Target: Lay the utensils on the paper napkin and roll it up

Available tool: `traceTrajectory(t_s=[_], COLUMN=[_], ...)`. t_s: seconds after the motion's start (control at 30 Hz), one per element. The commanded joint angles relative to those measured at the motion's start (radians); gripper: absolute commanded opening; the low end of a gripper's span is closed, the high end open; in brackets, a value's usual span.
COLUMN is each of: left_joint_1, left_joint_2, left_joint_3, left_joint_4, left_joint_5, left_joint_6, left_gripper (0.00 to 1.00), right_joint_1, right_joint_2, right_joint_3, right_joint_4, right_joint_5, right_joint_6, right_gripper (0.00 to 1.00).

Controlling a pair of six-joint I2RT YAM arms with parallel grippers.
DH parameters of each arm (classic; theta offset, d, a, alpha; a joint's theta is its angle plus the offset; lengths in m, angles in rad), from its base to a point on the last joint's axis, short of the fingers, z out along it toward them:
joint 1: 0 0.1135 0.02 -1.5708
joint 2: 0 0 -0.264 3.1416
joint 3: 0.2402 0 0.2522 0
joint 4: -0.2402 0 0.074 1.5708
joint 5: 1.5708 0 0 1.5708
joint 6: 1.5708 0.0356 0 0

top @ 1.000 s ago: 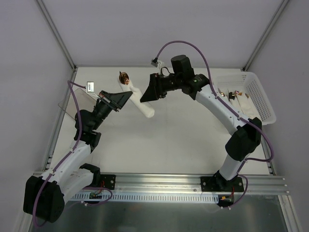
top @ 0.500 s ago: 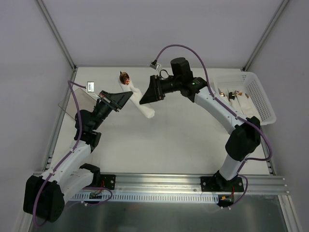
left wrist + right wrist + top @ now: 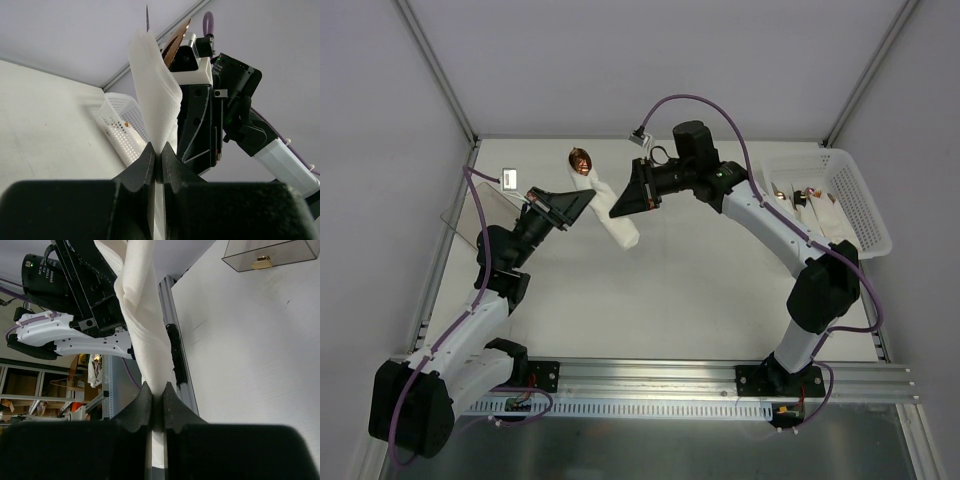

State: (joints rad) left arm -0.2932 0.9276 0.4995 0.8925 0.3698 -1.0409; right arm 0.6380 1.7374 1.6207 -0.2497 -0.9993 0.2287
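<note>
The paper napkin [image 3: 612, 215] is rolled into a white tube around the utensils, whose brown heads [image 3: 580, 160] stick out of its far end. My left gripper [image 3: 588, 197] is shut on the roll's left side and my right gripper [image 3: 614, 209] is shut on its right side. In the left wrist view the napkin [image 3: 152, 95] rises from between my shut left gripper [image 3: 159, 152], with utensil tips [image 3: 176, 42] at the top. In the right wrist view the twisted roll [image 3: 144, 330] stands pinched in my right gripper [image 3: 156, 392].
A white perforated basket [image 3: 865, 205] at the back right holds other wrapped bundles [image 3: 802, 196]. A clear smoky container [image 3: 478, 215] sits by the left wall, behind my left arm. Metal rails frame the table's edges.
My right gripper has closed onto the napkin roll. The roll and utensil heads shifted slightly; the left gripper stayed shut on it.
</note>
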Motion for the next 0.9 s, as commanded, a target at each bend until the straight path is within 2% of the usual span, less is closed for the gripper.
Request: traceTrajectory(t_s=[0.0,0.13,0.17,0.2,0.23,0.33,0.37,0.5,0.53,0.7,0.73,0.77,0.8,0.83,0.87], left_joint_1=[0.0,0.002,0.0,0.002,0.002,0.0,0.0,0.0,0.0,0.0,0.0,0.0,0.0,0.0,-0.001], left_joint_2=[-0.009,-0.021,-0.026,-0.029,-0.039,-0.055,-0.064,-0.076,-0.079,-0.079,-0.07,-0.062,-0.056,-0.046,-0.021], left_joint_3=[0.036,0.051,0.053,0.056,0.06,0.066,0.068,0.088,0.094,0.12,0.132,0.14,0.151,0.16,0.19], left_joint_4=[0.085,0.037,0.023,-0.004,-0.015,-0.073,-0.087,-0.147,-0.156,-0.236,-0.247,-0.256,-0.288,-0.306,-0.332], left_joint_5=[0.009,0.014,0.014,0.014,0.011,-0.002,-0.006,0.003,0.003,0.023,0.05,0.067,0.086,0.127,0.144], left_joint_6=[0.004,0.036,0.045,0.054,0.073,0.099,0.107,0.145,0.157,0.199,0.212,0.219,0.225,0.238,0.246], left_gripper=[0.0,0.0,0.03,0.1,0.24,0.47,0.57,0.71,0.78,0.83,0.88,0.98,0.99,0.99,0.99], right_joint_1=[0.019,0.012,0.006,0.002,-0.003,-0.037,-0.061,-0.129,-0.144,-0.328,-0.365,-0.447,-0.493,-0.536,-0.623], right_joint_2=[-0.05,-0.061,-0.065,-0.07,-0.076,-0.095,-0.105,-0.133,-0.139,-0.183,-0.193,-0.194,-0.191,-0.179,-0.167], right_joint_3=[-0.001,-0.004,-0.004,-0.005,-0.005,-0.005,-0.005,-0.016,-0.021,-0.057,-0.055,-0.045,-0.032,0.006,0.034], right_joint_4=[0.027,0.032,0.032,0.03,0.03,0.03,0.033,0.033,0.032,0.004,-0.072,-0.133,-0.198,-0.346,-0.435], right_joint_5=[-0.05,-0.062,-0.059,-0.059,-0.058,-0.056,-0.059,-0.071,-0.078,-0.146,-0.159,-0.179,-0.188,-0.196,-0.2], right_joint_6=[0.023,0.037,0.038,0.037,0.037,0.038,0.04,0.035,0.026,-0.031,-0.069,-0.178,-0.245,-0.323,-0.4], right_gripper=[0.01,0.0,0.0,0.0,0.0,0.0,0.0,0.0,0.0,0.0,0.0,0.0,0.0,0.0,0.0])
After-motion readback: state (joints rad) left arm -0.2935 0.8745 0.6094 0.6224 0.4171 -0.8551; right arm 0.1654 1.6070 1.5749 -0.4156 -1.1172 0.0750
